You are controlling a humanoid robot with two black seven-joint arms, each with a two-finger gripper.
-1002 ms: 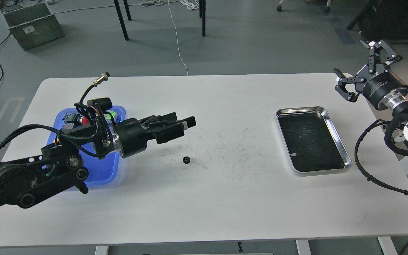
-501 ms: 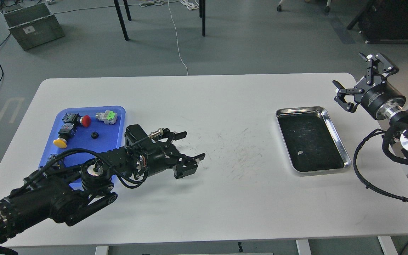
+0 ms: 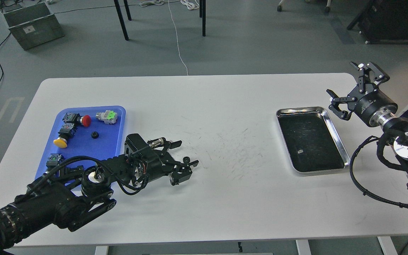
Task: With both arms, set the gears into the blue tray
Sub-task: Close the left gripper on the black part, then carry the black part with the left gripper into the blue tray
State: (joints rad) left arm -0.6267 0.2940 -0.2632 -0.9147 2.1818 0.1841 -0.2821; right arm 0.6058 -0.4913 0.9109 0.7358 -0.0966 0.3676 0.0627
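I am lowering my left gripper, jaws spread wide, around the gear on the white table, centring before closing; right gripper hanging open, blue tray waiting left

Robotics lab, white worktable on grey floor, loose cables, grey equipment crate

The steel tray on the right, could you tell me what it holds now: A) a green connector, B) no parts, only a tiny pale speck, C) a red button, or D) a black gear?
B: the steel tray shows only its scuffed black inside with one tiny pale speck.
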